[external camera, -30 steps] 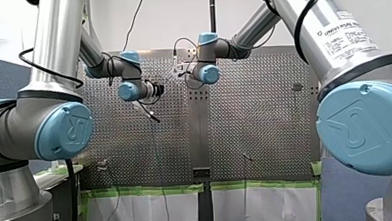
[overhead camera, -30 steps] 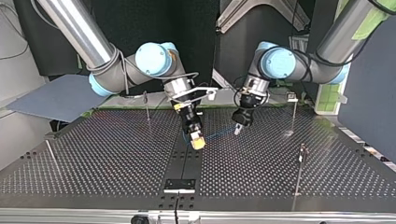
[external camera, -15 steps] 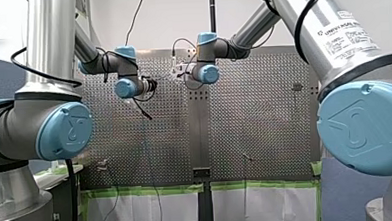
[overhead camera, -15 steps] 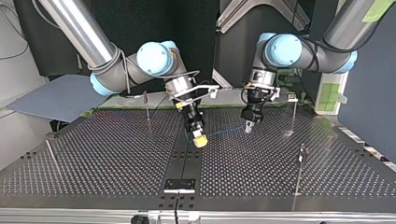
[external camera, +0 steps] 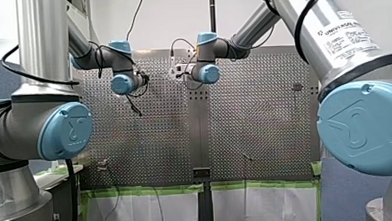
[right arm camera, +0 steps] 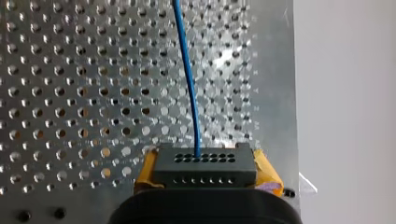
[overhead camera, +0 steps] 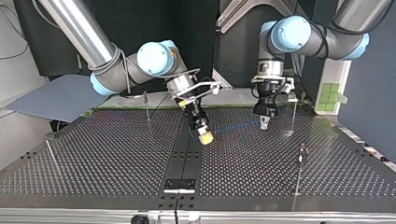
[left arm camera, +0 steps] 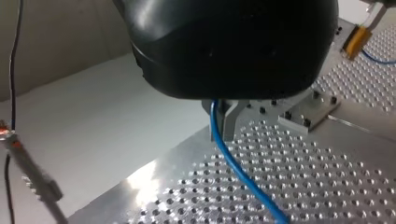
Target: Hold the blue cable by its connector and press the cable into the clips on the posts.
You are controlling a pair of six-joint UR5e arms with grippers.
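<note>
Perforated metal bench below. The right arm's yellow-padded tool clamps the black block connector; the left tool pinches the thin blue cable, stretched between them. Next, I think, comes lowering it into the thin post's clip.

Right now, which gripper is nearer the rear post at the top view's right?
Left. My left gripper hangs just beside that post, on the side toward the view's middle. My right gripper is near the view's middle, clearly farther off.
</note>
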